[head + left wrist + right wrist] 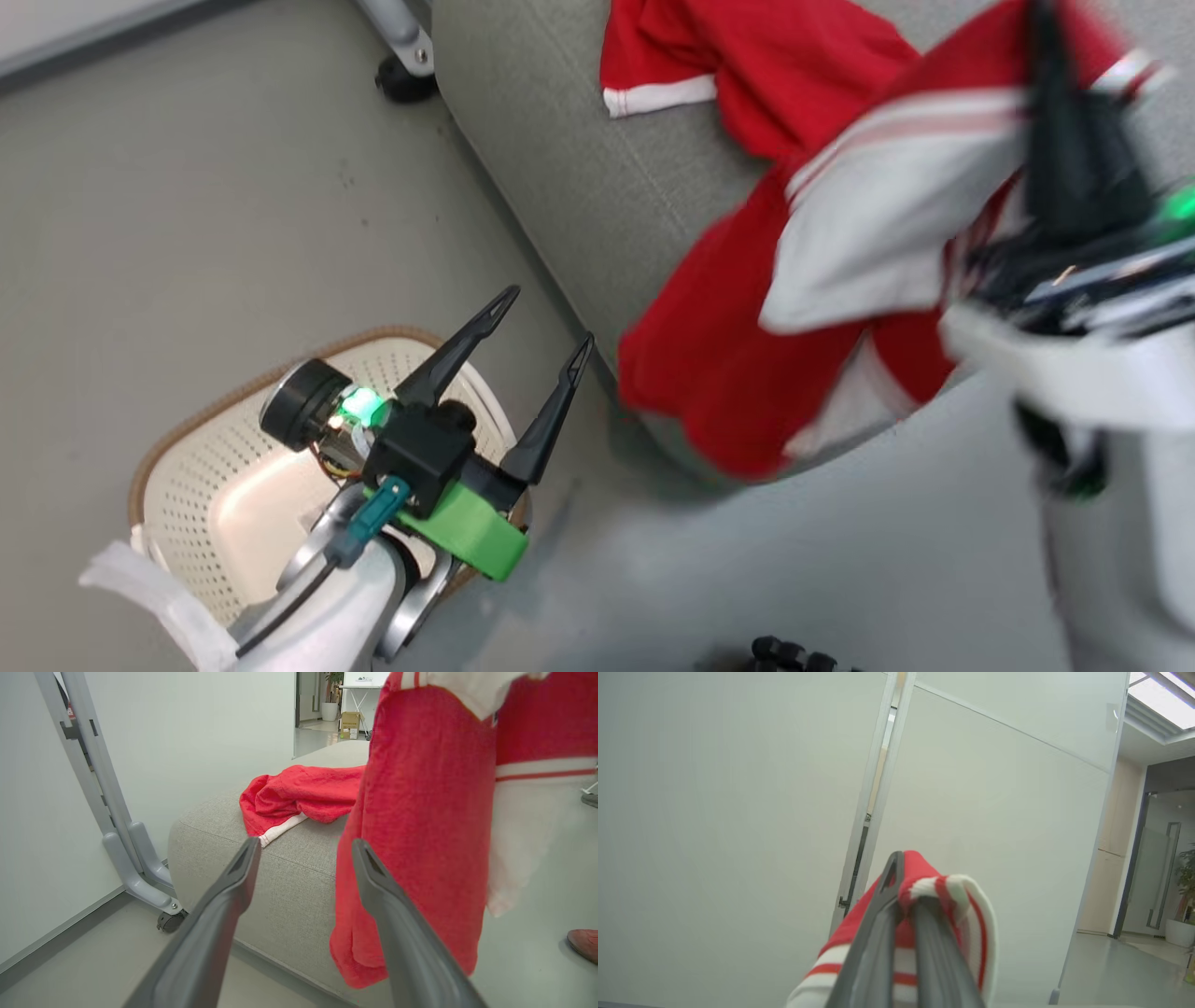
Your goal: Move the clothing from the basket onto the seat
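Clothing point(709, 373) out of the basket point(187, 485): we are holding one piece, one is lying on the seat point(579, 177).
Our left gripper point(548, 317) is hanging spread above the basket; our right gripper point(909, 879) is pinching the striped garment point(868, 243), dangling over the seat's front edge; beyond, the hemmed garment point(747, 56) is lying near a wheeled stand point(126, 858) and pale wall point(187, 728).

— Where's the clothing?
— The red garment with a white hem band point(747, 65) lies crumpled on the grey woven seat point(560, 159), at twelve o'clock in the head view. The striped red garment point(868, 243), with white panels, hangs in the air at two o'clock, draped across the seat's edge.
— And the basket point(182, 467)?
— Cream, perforated and brown-rimmed, upright on the floor at seven o'clock, apart from the seat.
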Available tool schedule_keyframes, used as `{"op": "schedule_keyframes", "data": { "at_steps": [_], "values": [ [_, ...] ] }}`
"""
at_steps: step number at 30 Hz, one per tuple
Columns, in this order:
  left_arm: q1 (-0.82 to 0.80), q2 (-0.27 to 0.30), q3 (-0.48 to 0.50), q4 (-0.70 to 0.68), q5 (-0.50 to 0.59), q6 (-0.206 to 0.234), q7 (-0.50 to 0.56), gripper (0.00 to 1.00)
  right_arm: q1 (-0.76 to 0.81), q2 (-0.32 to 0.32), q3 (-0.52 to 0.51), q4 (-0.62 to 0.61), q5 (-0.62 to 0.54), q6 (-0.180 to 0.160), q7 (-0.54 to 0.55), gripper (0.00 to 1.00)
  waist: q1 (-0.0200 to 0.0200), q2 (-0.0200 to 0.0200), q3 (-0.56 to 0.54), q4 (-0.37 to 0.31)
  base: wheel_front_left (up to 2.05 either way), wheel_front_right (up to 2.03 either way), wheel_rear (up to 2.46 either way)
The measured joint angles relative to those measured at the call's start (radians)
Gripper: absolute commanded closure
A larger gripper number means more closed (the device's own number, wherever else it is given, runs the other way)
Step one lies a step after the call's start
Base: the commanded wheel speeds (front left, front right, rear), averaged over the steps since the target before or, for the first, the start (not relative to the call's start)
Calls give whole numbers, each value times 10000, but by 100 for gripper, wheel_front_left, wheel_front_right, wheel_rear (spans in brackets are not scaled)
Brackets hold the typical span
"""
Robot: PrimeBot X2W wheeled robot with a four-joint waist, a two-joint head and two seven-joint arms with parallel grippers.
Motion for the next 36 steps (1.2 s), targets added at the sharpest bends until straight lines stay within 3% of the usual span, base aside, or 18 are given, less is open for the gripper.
{"op": "schedule_keyframes", "data": {
  "at_steps": [3,8,13,17,20,26,34,35,36],
  "values": [
    [-145,-17,59,-355,-696,-328,667,0,-1909,-673,-867,-192,-33,4,-2,100,1,1,664,145,0,0,0],
    [-915,401,-29,-1051,-740,-696,1300,0,-4770,-1864,-2566,-173,88,0,-4,100,2,0,1761,474,0,0,0],
    [-1360,706,-48,-1473,-809,-846,1438,0,-6630,-3542,-3212,892,174,2,-2,100,2,0,2814,961,0,0,0],
    [-1472,851,0,-1718,-809,-848,1505,0,-6975,-4213,-3605,2280,268,2,-4,100,1,0,3523,1378,0,0,0],
    [-1574,918,48,-1801,-754,-796,1427,0,-6419,-4155,-3873,3258,253,4,-4,100,1,0,3978,1657,0,0,0],
    [-1578,976,113,-1716,-732,-658,1325,0,-4752,-2872,-4811,4903,-27,2,-2,100,1,0,4638,2046,0,0,0],
    [-1569,1018,94,-1647,-629,-495,1162,0,-3360,-2318,-5076,6303,-610,2,-2,100,0,0,4496,2184,0,0,0],
    [-1567,1016,92,-1613,-627,-493,1143,0,-3257,-2261,-5145,6404,-642,4,-2,76,0,0,4444,2185,0,0,0],
    [-1565,1011,81,-1551,-591,-454,1074,0,-3142,-2188,-5290,6456,-679,4,-2,0,0,0,4375,2190,0,0,0]
  ]
}}
